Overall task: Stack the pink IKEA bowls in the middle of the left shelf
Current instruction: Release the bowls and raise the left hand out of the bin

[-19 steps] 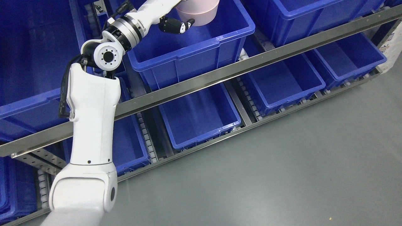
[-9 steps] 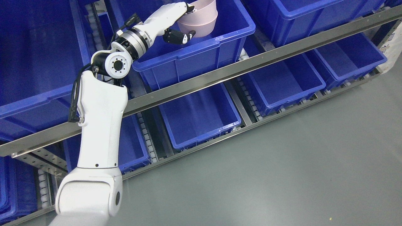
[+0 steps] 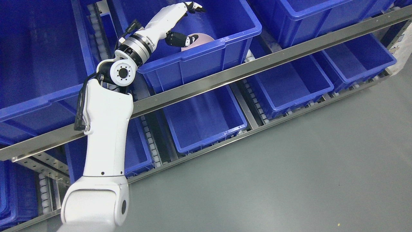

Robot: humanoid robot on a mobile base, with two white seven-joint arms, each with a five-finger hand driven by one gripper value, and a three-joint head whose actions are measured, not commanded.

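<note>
8 blue bins can be counted. 3 sit in the top row: the left top bin, the middle top bin and the right top bin. 4 sit in the row below: the first low bin, the second low bin, the third low bin and the fourth low bin. 1 corner bin pokes in at the bottom left.

1 pink bowl shows; I cannot tell if more lie under it.

There are 2 long metal rails, the upper rail and the lower rail.

There is 1 robot arm with 1 left hand.
</note>
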